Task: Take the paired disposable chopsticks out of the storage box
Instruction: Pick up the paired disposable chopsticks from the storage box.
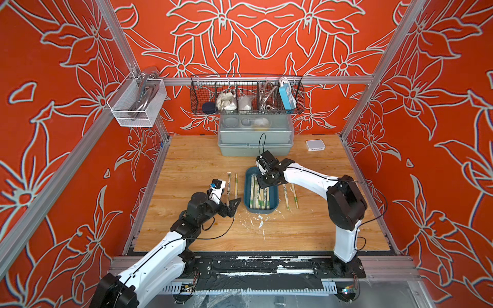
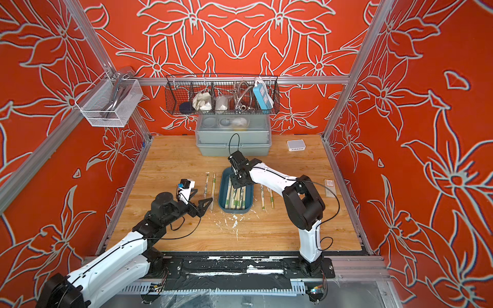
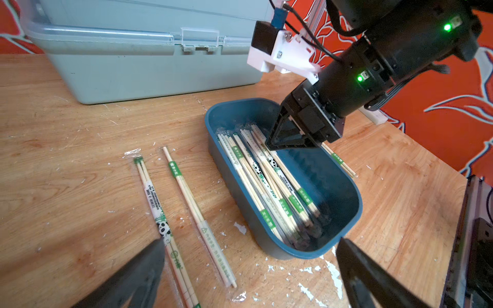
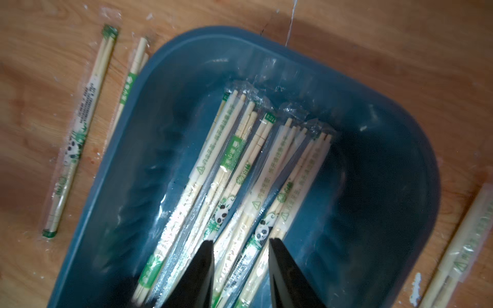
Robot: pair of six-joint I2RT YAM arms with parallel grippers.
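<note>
Both top views are bright, evenly lit, bowed at the edges. The right wrist view is dim and blurred; the storage box is shadowed inside, and glare flecks the paired disposable chopsticks.

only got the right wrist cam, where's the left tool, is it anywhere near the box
Observer: Left tool hangs wide open and empty to the left of the storage box, outside it.
Operator: how many pairs are out on my right side, i only see an edge
Observer: Two wrapped chopstick pairs lie there, side by side, close to the box.
Operator: anything behind the box
Observer: A grey-green lidded box stands behind it, apart from it.
</note>
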